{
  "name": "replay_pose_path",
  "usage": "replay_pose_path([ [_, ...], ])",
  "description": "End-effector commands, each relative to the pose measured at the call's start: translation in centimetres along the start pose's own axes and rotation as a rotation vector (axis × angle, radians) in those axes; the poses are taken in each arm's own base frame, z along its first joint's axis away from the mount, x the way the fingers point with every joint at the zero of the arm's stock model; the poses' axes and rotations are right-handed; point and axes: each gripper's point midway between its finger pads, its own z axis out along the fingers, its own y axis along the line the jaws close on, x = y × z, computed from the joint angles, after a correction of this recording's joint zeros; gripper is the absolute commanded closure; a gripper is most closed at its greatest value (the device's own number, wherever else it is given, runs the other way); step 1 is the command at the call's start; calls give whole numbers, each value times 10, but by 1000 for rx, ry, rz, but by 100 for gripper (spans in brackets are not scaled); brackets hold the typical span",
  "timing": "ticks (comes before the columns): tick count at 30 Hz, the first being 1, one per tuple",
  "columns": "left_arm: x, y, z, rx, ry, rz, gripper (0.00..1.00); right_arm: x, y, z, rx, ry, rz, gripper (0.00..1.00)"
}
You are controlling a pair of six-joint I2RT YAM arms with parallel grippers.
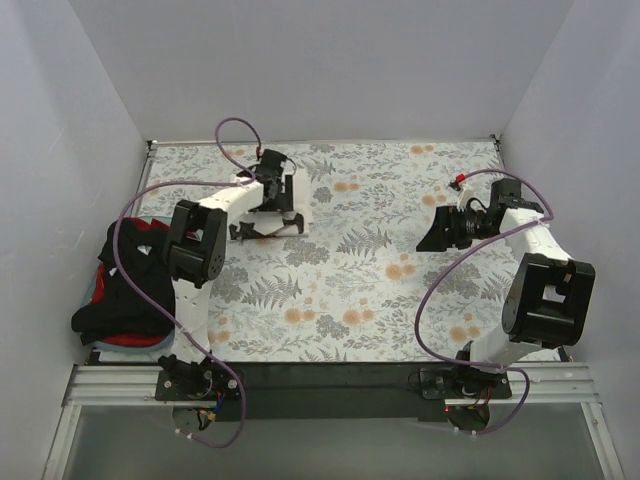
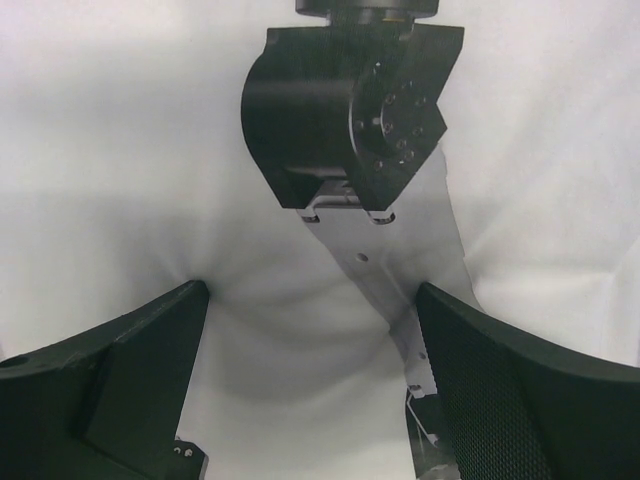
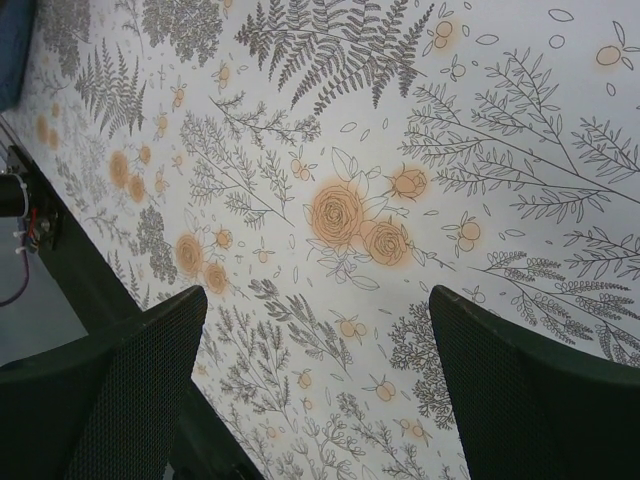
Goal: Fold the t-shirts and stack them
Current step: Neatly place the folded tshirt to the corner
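Right fingers spread wide over floral cloth.

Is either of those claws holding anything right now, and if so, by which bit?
Nothing is held. The left gripper and the right gripper both stand open with nothing between their fingers. One white t-shirt lies under the left gripper; the others lie heaped off to the left, untouched.

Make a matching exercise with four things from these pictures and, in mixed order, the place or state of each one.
Things:
1. black cloth t-shirt
2. red cloth t-shirt
3. left gripper, black, two-finger
4. right gripper, black, two-finger

Places:
A. open, above the right half of the floral grey-and-orange tablecloth
B. showing from under the black one's near edge
C. open, above the tablecloth left of centre
D. on top of other shirts, at the tablecloth's left edge

Pairs: 1-D, 2-B, 3-C, 4-A
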Motion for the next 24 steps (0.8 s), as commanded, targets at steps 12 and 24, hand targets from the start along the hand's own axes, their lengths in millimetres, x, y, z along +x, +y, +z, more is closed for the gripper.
replay_pose_path([
  [12, -15, 178, 83, -111, 232, 132, 15, -9, -5, -10, 18, -18, -16, 2],
  [24, -20, 284, 110, -198, 199, 61, 14, -2, -6, -9, 11, -7, 1, 2],
])
